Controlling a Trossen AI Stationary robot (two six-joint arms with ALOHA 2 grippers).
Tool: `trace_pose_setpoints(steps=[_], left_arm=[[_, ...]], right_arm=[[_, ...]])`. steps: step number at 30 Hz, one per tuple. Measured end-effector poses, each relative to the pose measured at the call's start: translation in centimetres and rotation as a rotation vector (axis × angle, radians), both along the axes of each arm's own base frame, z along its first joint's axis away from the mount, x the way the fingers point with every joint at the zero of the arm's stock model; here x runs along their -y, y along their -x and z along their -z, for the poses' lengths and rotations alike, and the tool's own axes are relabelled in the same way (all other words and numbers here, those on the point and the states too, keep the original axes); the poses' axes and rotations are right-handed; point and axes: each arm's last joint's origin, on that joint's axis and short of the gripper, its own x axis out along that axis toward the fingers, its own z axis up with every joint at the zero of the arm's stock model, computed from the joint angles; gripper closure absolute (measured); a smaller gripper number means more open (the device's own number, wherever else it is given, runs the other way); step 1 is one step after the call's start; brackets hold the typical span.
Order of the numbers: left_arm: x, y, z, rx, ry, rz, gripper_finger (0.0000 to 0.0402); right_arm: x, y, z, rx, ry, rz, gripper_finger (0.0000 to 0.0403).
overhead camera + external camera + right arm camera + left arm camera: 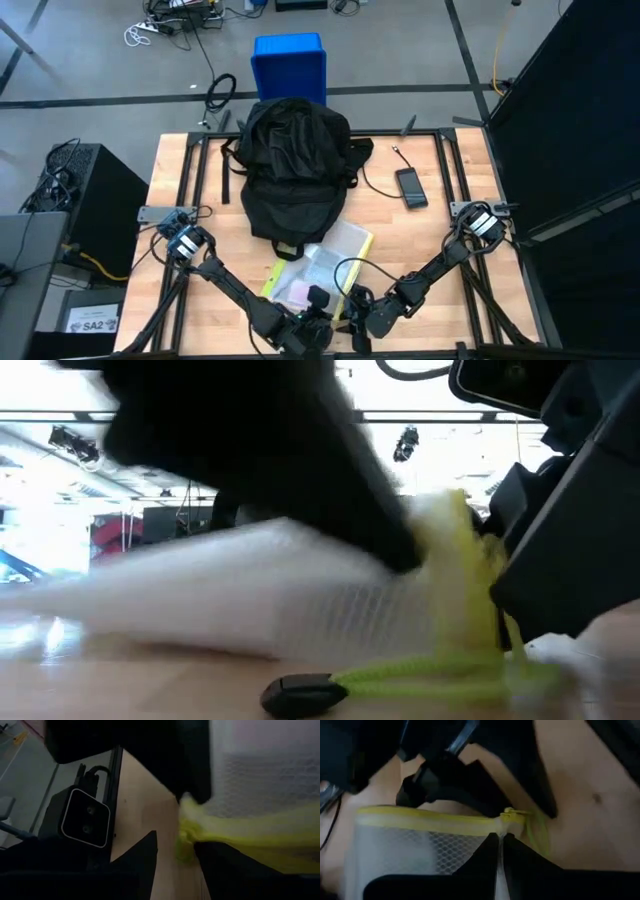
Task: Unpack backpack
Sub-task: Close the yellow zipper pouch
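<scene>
Down at the near edge of the counter [180, 190], the left claw [500, 851] is pinching the yellow-trimmed mesh pouch [318, 268] at its zipper end, and the right claw [175, 857] is sitting half-spread around that same yellow corner. Behind the pouch the backpack [292, 165] is lying mid-counter, with a phone [410, 187] beside it and a blue bin [289, 68] sitting on the floor past the far edge.

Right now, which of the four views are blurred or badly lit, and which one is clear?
High view: sharp and evenly lit, backpack and phone crisp. Low view: bright windows wash out the background, and the mesh pouch is smeared. Left wrist view: soft, but the pouch's yellow edge is readable. Right wrist view: dark and blurred; only the table camera looks defined.
</scene>
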Motion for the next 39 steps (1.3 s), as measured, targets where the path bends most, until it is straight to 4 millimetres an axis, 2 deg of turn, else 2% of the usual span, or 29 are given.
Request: trace_pose_setpoints(steps=[15,19,23,25,33,39], left_arm=[[-0.1,0.0,-0.8,-0.005,0.004,-0.007,0.0401],[0.0,-0.2,-1.4,0.011,-0.008,-0.004,0.0401],[0.0,-0.2,-1.7,0.006,-0.012,0.000,0.0401],[0.1,-0.1,-1.6,-0.001,-0.007,0.001,0.0401],[1.0,1.1,-1.4,-0.028,0.015,-0.013,0.0401],[1.8,1.9,-1.3,-0.033,0.018,-0.012,0.0401]], right_arm=[[0.1,-0.1,0.0,0.004,0.003,0.002,0.0276],[0.2,-0.1,0.0,0.011,0.040,-0.013,0.0302],[0.2,-0.1,0.0,0.015,0.063,-0.040,0.0374],[0.2,-0.1,0.1,0.006,0.056,-0.061,0.0393],[0.1,0.2,-0.2,-0.045,0.020,-0.072,0.0402],[0.3,1.2,-0.8,-0.138,0.037,-0.072,0.0403]])
